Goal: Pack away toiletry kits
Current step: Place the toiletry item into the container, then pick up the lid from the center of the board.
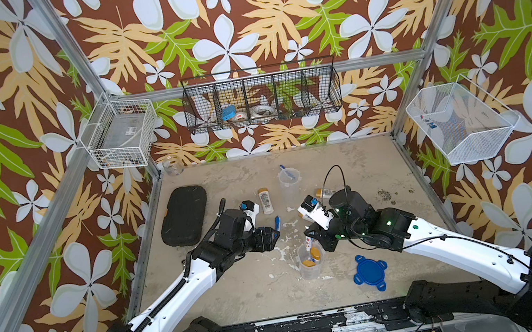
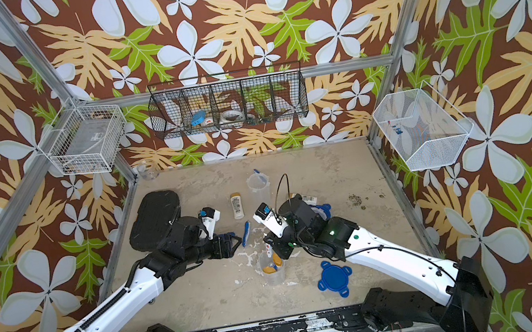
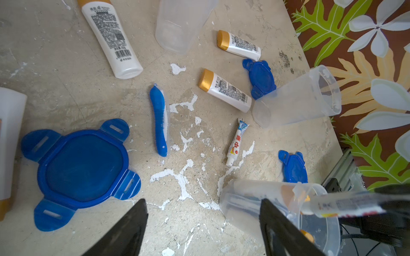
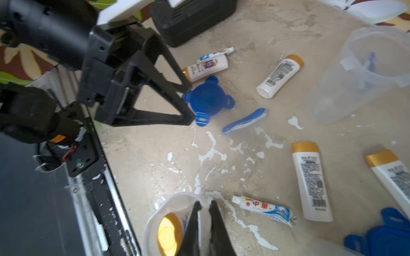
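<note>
Right wrist view: the right gripper [image 4: 205, 202] is clenched on a toothpaste tube [image 3: 328, 205], its fingers pressed together right above the open near cup [image 1: 309, 269]. That cup stands upright on the table [image 1: 241, 288], front middle, with a gold-capped bottle [image 4: 168, 232] inside it. The tube is over the cup's mouth; whether its tip is inside I cannot tell.

The left gripper [image 3: 203, 200] is released, jaws wide apart and holding nothing, well above the table, left of the near cup and farther back. A brush [image 3: 158, 119] lies flat just beyond its fingertips, with 1 blue lid [image 3: 82, 168] flat beside it. A 2nd tube [image 3: 237, 144] lies loose between brush and near cup. A 2nd lid [image 1: 369, 268] lies right of that cup. In both top views the far cup [image 1: 288, 185] stands upright with a 2nd brush [image 1: 289, 172] in it.
</note>
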`<state>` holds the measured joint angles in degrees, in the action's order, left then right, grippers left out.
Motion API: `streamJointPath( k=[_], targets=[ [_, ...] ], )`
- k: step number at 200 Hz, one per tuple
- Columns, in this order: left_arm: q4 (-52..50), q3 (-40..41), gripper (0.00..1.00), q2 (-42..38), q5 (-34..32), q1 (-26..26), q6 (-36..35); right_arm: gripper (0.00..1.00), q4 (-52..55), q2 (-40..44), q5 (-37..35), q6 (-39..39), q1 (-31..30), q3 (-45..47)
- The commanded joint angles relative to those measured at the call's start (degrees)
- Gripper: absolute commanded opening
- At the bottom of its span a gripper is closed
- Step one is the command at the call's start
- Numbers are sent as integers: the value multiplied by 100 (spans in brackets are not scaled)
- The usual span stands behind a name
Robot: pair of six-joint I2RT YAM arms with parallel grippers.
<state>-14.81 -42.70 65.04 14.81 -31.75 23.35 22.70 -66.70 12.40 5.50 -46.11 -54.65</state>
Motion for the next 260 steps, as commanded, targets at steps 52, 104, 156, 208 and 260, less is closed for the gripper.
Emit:
streamJointPath(
  k=[52, 104, 156, 208, 260],
  targets=[
    [-9, -104, 80, 21, -114, 55, -107, 14, -576, -55, -222, -162, -291, 468],
    [57, -184, 80, 137, -50, 64, -137, 56, -467, 171, -487, -242, -439, 537],
    [-637, -748, 79, 814, -388, 105, -328, 65, 7, 177, -678, -12, -380, -162],
    [-1443, -1847, 75, 2300, -905, 151, -550, 77, -3, -145, 328, 679, 477, -434],
    [-1738, -2796, 73, 3403, -1475, 241, -573, 93, 474, -385, 20, 668, 810, -805]
  ],
)
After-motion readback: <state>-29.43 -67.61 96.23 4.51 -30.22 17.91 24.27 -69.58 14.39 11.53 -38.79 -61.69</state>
